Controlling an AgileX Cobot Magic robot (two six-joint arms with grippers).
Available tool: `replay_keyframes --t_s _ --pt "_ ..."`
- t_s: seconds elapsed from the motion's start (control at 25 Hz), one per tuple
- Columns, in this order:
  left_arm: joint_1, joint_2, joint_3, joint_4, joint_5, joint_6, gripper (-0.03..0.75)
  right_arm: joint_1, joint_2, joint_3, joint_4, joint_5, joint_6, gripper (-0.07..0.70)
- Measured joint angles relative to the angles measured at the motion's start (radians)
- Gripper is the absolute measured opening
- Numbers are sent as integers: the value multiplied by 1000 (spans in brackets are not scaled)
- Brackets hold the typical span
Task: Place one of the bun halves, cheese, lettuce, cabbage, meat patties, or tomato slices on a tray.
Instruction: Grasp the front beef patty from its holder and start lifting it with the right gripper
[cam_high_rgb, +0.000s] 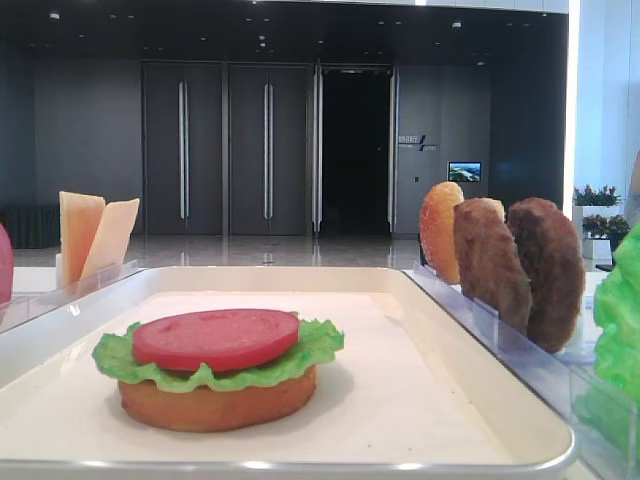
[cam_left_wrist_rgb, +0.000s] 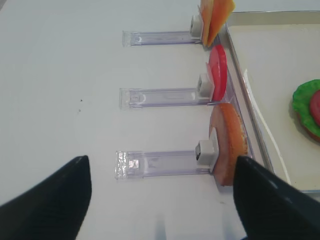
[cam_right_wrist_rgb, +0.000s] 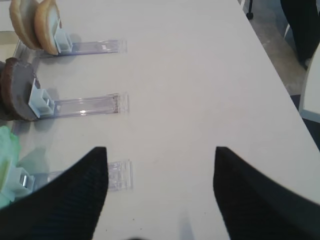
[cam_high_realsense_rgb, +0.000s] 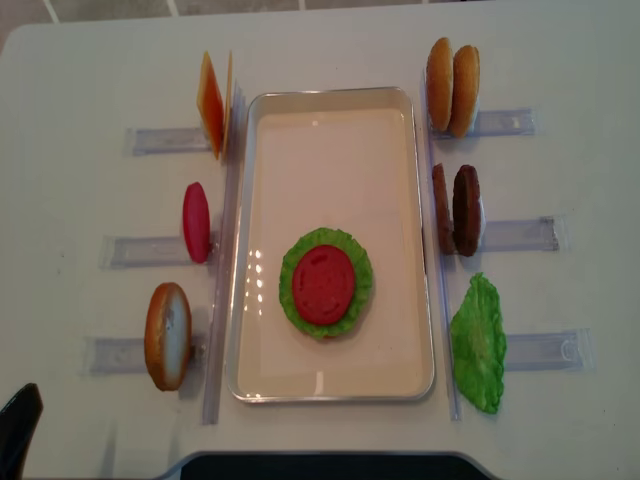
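Tray (cam_high_realsense_rgb: 331, 378) holds bun half, lettuce, tomato slice (cam_high_realsense_rgb: 323, 283); meat patties (cam_high_realsense_rgb: 456, 210) on right untouched (probably next). Both grippers, right gripper (cam_right_wrist_rgb: 160, 170) and left gripper (cam_left_wrist_rgb: 162, 180), hang apart, empty, above the table.

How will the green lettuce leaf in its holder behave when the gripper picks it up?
The lettuce is thin with frilly edges, so it probably flexes rather than staying stiff. It looks light for its size. Standing on edge in a clear holder, it may tip sideways if nudged.

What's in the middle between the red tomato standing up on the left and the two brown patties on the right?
The cream rectangular tray, seen from overhead, holding a stack: red tomato slice on green ruffled lettuce.
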Motion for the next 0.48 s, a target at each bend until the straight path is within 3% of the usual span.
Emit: replay_keyframes --t_s 0.2,0.48 --pt "0 0 0 0 0 0 692 0 165 -48 0 -8 0 464" --pt "0 0 0 0 -1 0 692 0 566 -185 41 -58 -1 464"
